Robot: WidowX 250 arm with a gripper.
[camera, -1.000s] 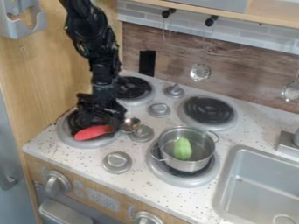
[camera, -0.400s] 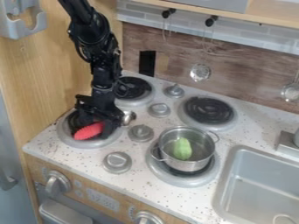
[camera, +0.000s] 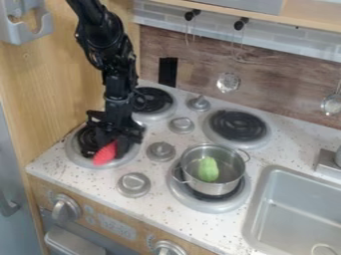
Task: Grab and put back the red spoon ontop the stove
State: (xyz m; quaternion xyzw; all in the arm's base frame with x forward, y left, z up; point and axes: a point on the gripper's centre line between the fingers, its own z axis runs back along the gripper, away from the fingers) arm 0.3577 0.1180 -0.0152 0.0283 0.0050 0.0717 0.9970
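Tilting more steeply than in the earlier frames, the red handle of the spoon (camera: pixel 105 153) had swung so that its end pointed toward the near side, where before it had pointed to the left. The metal bowl, seen earlier to the right of the gripper (camera: pixel 114 144), had gone largely out of sight behind it. In the camera view, the arm (camera: pixel 118 82) came down from the top edge, left of the middle, and the gripper was low over the near-left burner (camera: pixel 72 150). The spoon's handle showed against that burner, just under and to the near side of the gripper, its end over the burner's near rim. Whether the jaws were spread, pressed together or pinching the spoon could not be told, dark as they were against the dark coil. To the right, a metal pot (camera: pixel 216 189) sat on the near-right burner (camera: pixel 220 208), with a green toy vegetable (camera: pixel 208 169) inside. Behind were the far-left burner (camera: pixel 153 101) and the far-right burner (camera: pixel 236 124), with grey knobs (camera: pixel 161 151) standing between the left and right burners. At the near right was the sink (camera: pixel 293 219), and a perforated metal skimmer (camera: pixel 228 82) hung before the back wall.
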